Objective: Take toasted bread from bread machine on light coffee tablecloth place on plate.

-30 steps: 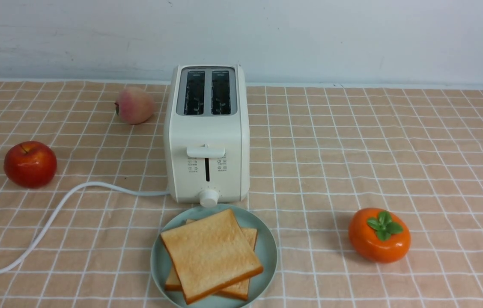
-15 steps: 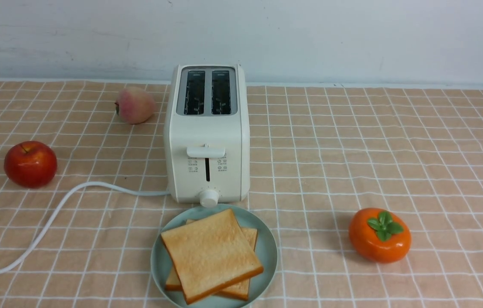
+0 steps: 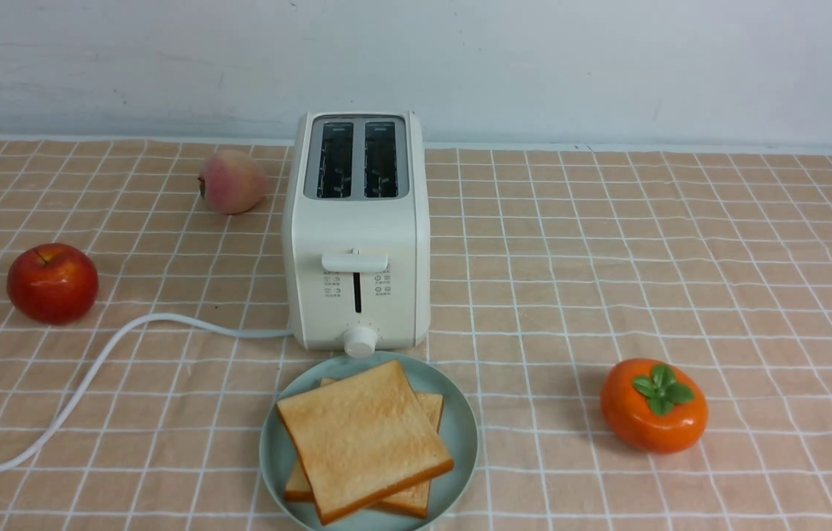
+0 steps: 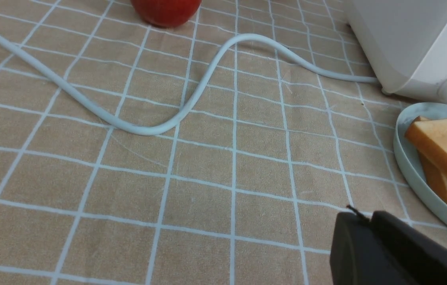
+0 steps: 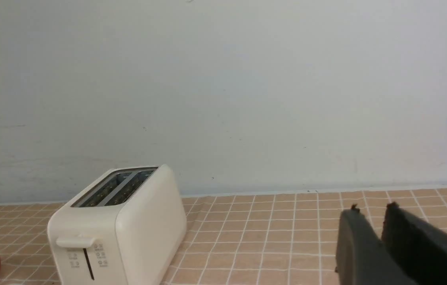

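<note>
- While the red apple point(image 3: 52, 283) sits by the table's left edge, the left gripper point(image 4: 360, 221) looks clenched, empty.
- Mid-table, the bread machine point(image 3: 356, 230) stands with bare slots; the toasted bread point(image 3: 362, 438) lies stacked on the plate point(image 3: 460, 435) at the near edge.
- Rightward, the right gripper point(image 5: 370, 215) is slightly parted, empty.

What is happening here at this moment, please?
Nothing is being handled now. Both slices of toasted bread lie stacked on the plate, in front of the bread machine, whose slots are empty. The left end effector and the right end effector hold nothing and touch nothing. The job looks finished.
</note>
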